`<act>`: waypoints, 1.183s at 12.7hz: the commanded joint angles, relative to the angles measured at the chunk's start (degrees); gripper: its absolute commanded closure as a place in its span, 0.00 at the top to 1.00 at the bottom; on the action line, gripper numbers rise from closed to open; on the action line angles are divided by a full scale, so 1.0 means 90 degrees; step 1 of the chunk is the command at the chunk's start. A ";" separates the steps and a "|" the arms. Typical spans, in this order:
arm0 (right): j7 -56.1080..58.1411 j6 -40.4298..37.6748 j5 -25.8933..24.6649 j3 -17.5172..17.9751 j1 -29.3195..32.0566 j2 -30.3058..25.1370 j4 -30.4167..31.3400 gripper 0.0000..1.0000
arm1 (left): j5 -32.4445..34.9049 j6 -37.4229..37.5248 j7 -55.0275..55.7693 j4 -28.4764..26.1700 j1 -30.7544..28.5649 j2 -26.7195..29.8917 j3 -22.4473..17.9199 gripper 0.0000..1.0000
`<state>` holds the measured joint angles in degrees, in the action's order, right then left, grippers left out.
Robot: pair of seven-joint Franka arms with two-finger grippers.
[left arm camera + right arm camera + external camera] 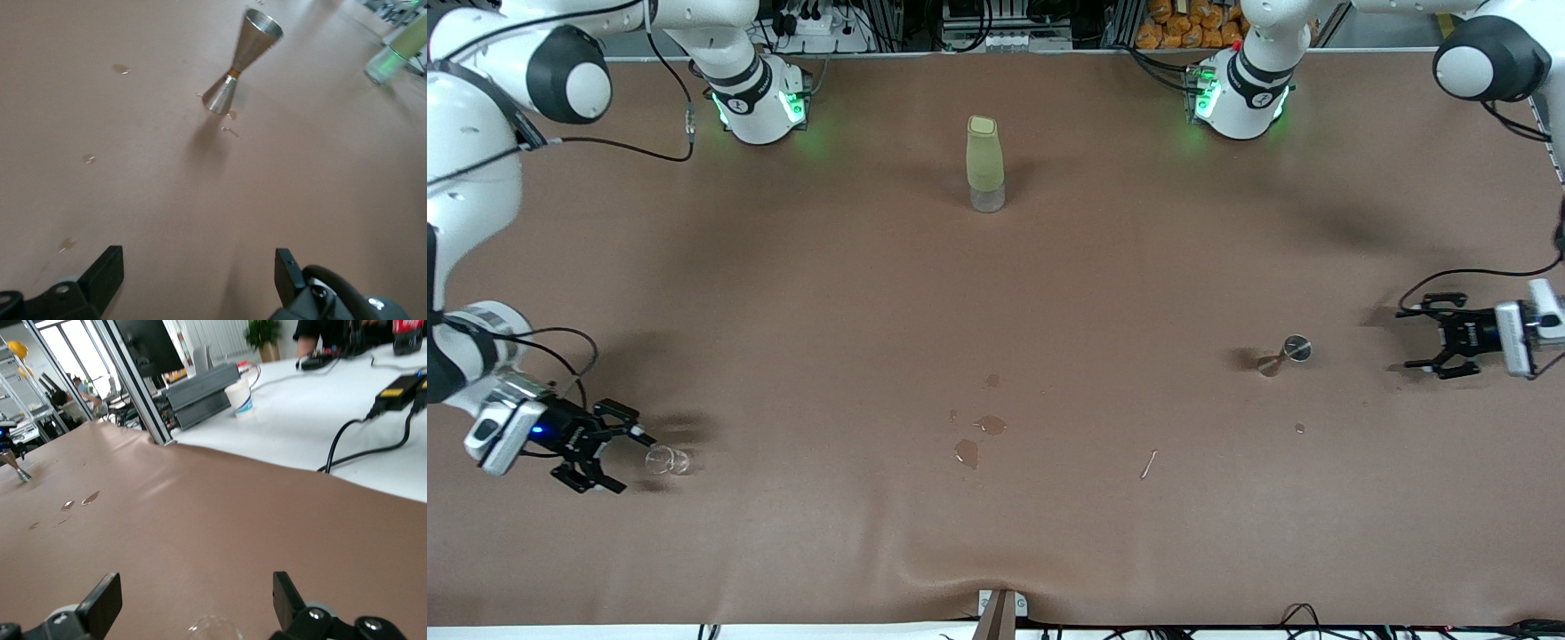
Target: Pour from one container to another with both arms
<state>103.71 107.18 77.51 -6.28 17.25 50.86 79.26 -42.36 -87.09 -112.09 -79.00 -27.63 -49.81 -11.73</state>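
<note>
The left gripper [1430, 338] stands wide open and empty, low near the table's left-arm edge, aimed at one steel hourglass-shaped jigger [1282, 355] standing just apart. The right gripper [614, 444], also spread open, sits beside one clear glass cup [667, 460] at the right-arm edge. One green-sleeved bottle [985, 164] stands mid-table, toward the bases.

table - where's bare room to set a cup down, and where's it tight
Broad bare brown cover lies between the green bottle and the spilled puddles, and between those puddles and the metal jigger. It is tighter at the ends: the open right gripper sits at the clear glass, and the open left gripper is beside the jigger.
</note>
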 commanded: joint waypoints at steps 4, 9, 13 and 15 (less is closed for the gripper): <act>-0.2427 0.0005 -0.1686 0.0044 -0.0265 -0.0884 -0.0037 1.00 | 0.0945 0.0077 0.3621 0.0204 0.0880 0.1167 -0.0005 1.00; -0.4556 -0.0005 -0.3179 0.0083 -0.0705 -0.1568 -0.0028 1.00 | 0.1941 -0.0030 0.6352 0.0253 0.2198 0.2270 -0.0034 1.00; -0.6372 -0.0005 -0.4350 0.0063 -0.1252 -0.2066 0.0002 1.00 | 0.3181 -0.0030 0.9635 0.0224 0.3681 0.3043 0.0034 1.00; -0.7105 -0.0005 -0.5472 0.0063 -0.1427 -0.2514 0.0021 1.00 | 0.3649 -0.0030 1.0954 0.0194 0.4142 0.3306 0.0044 1.00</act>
<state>45.85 107.25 35.70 -5.57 5.40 33.16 77.59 -13.41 -86.83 -21.77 -75.15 6.66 -22.74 -10.78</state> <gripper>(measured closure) 0.000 0.000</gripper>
